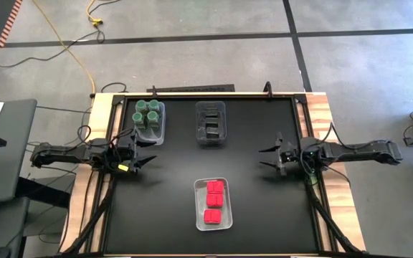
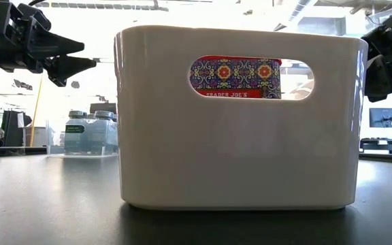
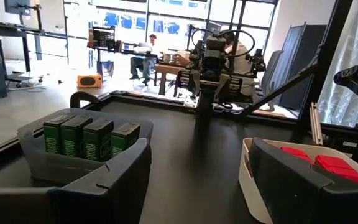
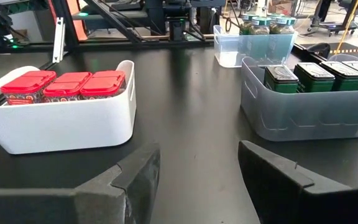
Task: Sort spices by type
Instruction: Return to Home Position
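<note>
The left claw [image 1: 143, 152] hangs at the middle left of the high view with its fingers spread and nothing between them. The right claw [image 1: 264, 158] mirrors it at the middle right, also spread and empty. The dark boxes and red packets lie inward of both claws, toward the centre of the frame. The green-lidded jars [image 1: 149, 113] stand in the clear bin [image 1: 160, 133] at the upper left, and that bin's lower edge is just above the left claw. The dark boxes [image 1: 211, 127] fill the grey bin [image 1: 211, 106] at upper centre. The red packets [image 1: 214, 201] lie in the white bin [image 1: 198, 208] at lower centre of the tabletop [image 1: 264, 208]. The left claw is much nearer a bin than the right, which is well apart from all three. Sorting looks finished, so what remains is probably a retreat outward, away from the bins. Only the left arm seems to need care, near the jar bin's corner. How much room it has is hard to judge from overhead.
</note>
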